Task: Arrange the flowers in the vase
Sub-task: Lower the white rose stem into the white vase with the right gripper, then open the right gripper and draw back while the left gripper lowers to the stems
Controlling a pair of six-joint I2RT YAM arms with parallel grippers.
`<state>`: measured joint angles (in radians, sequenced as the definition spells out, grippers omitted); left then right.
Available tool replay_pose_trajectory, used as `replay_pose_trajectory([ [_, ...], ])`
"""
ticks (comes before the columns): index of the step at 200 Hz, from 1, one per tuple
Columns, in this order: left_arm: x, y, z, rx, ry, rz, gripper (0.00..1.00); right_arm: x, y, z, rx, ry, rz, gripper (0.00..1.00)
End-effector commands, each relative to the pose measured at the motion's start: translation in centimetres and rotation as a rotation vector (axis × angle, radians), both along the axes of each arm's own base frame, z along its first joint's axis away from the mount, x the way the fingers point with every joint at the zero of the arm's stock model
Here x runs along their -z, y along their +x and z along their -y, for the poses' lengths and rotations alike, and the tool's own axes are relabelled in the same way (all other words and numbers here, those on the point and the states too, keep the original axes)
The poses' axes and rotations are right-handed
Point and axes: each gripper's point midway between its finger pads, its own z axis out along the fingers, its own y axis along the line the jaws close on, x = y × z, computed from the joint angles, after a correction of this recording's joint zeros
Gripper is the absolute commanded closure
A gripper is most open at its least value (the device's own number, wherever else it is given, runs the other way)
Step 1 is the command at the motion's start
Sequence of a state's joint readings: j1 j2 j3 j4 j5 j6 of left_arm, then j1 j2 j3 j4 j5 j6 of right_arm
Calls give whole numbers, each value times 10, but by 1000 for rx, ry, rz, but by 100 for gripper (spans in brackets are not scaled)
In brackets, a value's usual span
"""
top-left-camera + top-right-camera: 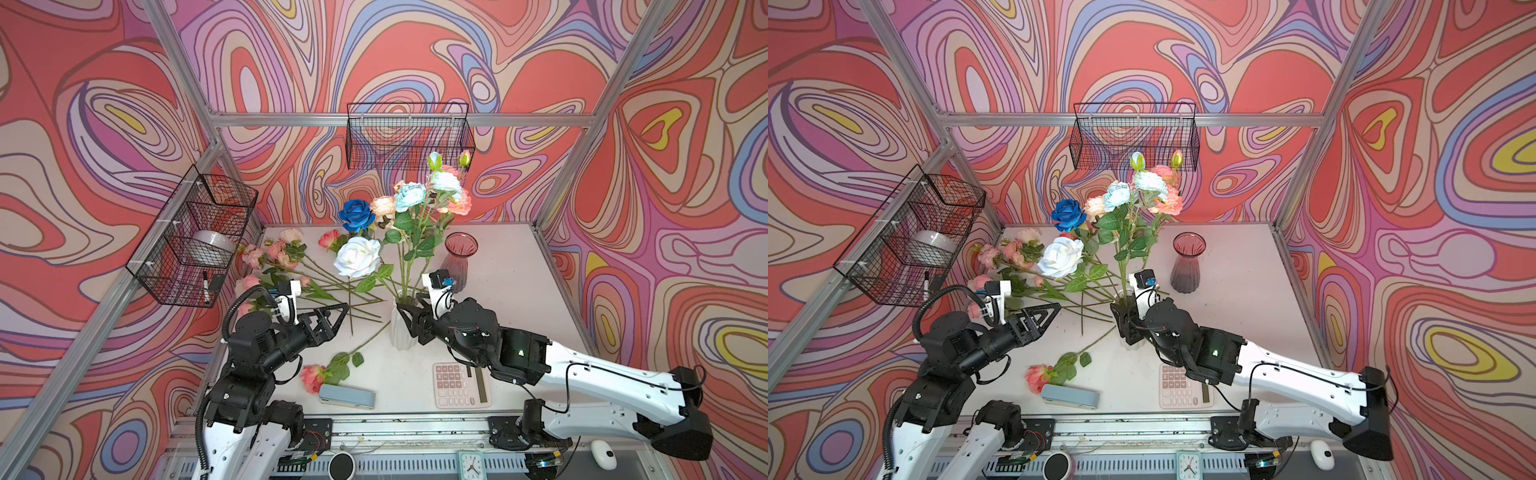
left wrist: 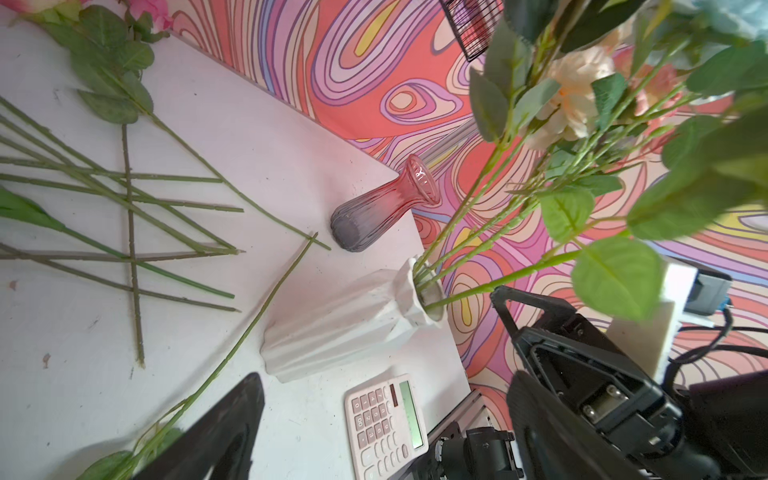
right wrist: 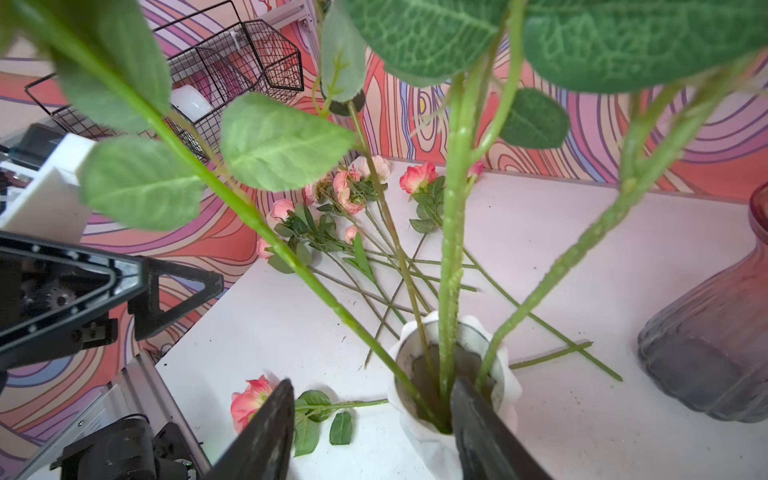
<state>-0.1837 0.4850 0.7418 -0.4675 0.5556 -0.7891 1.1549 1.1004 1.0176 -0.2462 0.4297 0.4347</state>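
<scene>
- The right pincer (image 1: 409, 309) is at the mouth of the white vase (image 1: 398, 341). Its jaws stand apart, one on each side of the stems, and it has hold of nothing.
- A bunch of flowers (image 1: 411, 195) stands in this vase and rises just above the right pincer, with pale blue, peach and pink heads.
- A white rose (image 1: 357, 255) and a deep blue rose (image 1: 356, 214) lean away from the bunch, toward the side of the left pincer (image 1: 338, 313).
- The left pincer hangs over the table (image 1: 519, 291), wide open and empty. Its tips point toward the white vase but are apart from it.
- The loose flowers (image 1: 282, 257) lie on the table beyond the left pincer, and their long stems cross just ahead of its tips.
- One pink flower (image 1: 311, 377) lies alone on the near side of the left pincer, just beside a stapler (image 1: 347, 397).
- A pink glass vase (image 1: 459, 257) stands upright near the right pincer, on its far side.
- A calculator (image 1: 461, 384) lies on the near side of the right pincer.
</scene>
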Motion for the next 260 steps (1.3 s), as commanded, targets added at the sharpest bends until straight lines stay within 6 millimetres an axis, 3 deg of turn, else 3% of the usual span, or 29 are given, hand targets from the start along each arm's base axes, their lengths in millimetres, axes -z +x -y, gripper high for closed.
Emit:
replay_pose_trajectory([
  [1,23,4,-7,-46,47,-88,6,0,-2,15,60,29,-50,38],
  [25,58,15,-20,-130,113,-232,8,-3,-5,22,64,72,-45,40],
  [60,107,39,-21,-197,89,-374,28,-2,-7,27,64,82,-37,59],
  [87,142,49,-3,-148,32,-479,27,-4,-8,36,81,91,-30,63],
  [115,173,37,12,-119,157,-578,21,-6,-9,48,109,99,-16,65],
  [137,176,33,29,-128,79,-596,24,-2,-8,53,123,96,-9,66],
  [141,187,27,30,-134,84,-614,24,-1,-8,53,126,95,-10,67],
  [174,203,17,48,-146,119,-664,25,2,-8,57,137,86,-7,68],
  [233,231,20,80,-91,92,-737,28,3,-10,77,179,97,3,69],
  [260,245,19,82,-87,129,-776,33,3,-10,82,189,98,7,70],
])
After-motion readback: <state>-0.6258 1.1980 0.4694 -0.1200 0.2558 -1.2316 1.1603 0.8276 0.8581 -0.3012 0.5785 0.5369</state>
